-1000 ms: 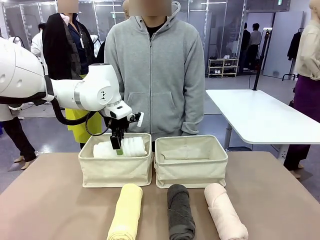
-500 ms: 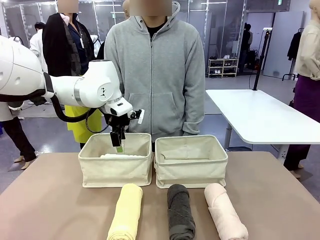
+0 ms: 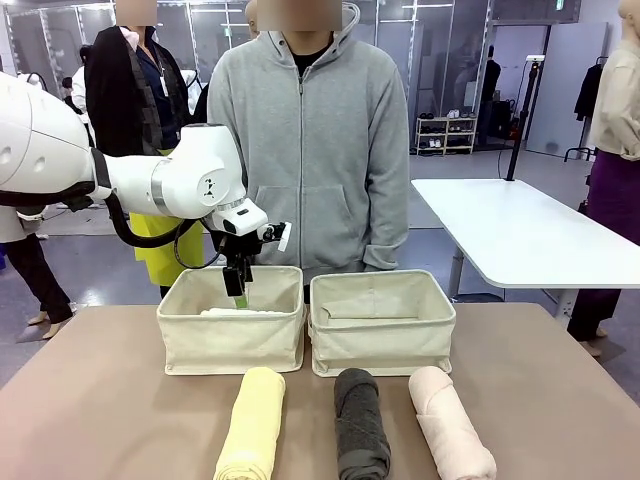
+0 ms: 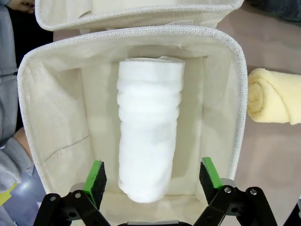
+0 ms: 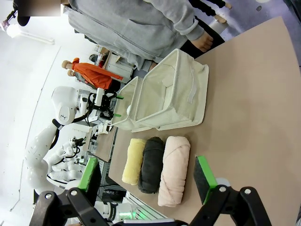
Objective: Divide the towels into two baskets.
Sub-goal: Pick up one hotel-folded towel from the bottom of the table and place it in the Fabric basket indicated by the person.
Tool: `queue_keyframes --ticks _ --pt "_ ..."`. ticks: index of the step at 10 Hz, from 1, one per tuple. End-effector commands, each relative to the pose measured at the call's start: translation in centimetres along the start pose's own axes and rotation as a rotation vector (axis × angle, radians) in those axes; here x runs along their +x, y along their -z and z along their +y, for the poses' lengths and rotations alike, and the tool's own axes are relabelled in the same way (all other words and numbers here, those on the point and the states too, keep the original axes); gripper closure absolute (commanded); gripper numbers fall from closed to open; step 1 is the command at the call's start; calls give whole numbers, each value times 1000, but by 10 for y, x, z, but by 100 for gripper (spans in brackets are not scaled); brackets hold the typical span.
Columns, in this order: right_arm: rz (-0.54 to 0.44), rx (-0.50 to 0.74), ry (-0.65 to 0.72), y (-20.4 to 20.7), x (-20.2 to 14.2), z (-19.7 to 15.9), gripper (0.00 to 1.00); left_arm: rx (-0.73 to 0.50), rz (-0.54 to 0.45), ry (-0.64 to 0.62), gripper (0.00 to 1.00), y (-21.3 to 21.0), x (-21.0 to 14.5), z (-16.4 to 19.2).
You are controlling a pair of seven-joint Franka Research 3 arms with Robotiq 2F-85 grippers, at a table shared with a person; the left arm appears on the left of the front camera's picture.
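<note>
You'll find the white towel lying flat on the floor of the left basket, lengthwise down its middle with bare canvas on both sides. The right basket sits just beside it, their walls nearly touching; no towel shows above its rim.

In front of the baskets, on the robot's side of the table, three rolls lie side by side with gaps between them. The yellow towel is before the left basket, the grey towel before the right one, and the pink towel is farthest right, angled a little.

Your left gripper hangs over the left basket with its tips above the white towel. Its fingers are spread wide, one to each side of the white roll, and hold nothing.

Your right gripper is also spread wide and empty, well back from the three loose rolls.

A person in a grey hoodie stands behind the baskets.
</note>
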State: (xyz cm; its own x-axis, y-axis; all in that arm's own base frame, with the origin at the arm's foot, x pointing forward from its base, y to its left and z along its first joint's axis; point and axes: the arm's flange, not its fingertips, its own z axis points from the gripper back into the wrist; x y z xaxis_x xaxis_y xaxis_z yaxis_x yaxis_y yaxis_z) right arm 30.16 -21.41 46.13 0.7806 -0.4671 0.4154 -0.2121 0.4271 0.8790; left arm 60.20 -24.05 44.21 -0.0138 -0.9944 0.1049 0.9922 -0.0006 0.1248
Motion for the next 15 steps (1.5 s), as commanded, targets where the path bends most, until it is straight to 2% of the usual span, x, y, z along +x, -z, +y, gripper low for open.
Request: queue_keyframes --ticks 1,5,7,8,9,11,12,14,15 --pt "-11 13 -9 -1 -1 2 0 2 2 -2 0 -1 -3 1" --pt "-11 13 -9 -1 -1 2 0 0 0 0 1 0 0 0" --pt "-11 13 -9 -1 -1 2 0 -31 -11 -73 0 -39 -15 -6" --pt "-11 13 -9 -1 -1 2 0 -54 -78 -110 0 -65 -29 -19" --pt "-11 13 -9 -1 -1 2 0 -74 -81 -161 0 -85 -50 -37" --pt "-11 13 -9 -1 -1 2 0 -192 -241 -269 0 -112 -89 -66" --pt "-11 13 -9 -1 -1 2 0 -267 -357 -310 0 -123 -117 -85" --pt "-11 13 -9 -1 -1 2 0 -400 -540 -420 0 -125 -180 -120" --pt "-11 13 -9 -1 -1 2 0 -422 -611 -488 0 -122 -212 -140"
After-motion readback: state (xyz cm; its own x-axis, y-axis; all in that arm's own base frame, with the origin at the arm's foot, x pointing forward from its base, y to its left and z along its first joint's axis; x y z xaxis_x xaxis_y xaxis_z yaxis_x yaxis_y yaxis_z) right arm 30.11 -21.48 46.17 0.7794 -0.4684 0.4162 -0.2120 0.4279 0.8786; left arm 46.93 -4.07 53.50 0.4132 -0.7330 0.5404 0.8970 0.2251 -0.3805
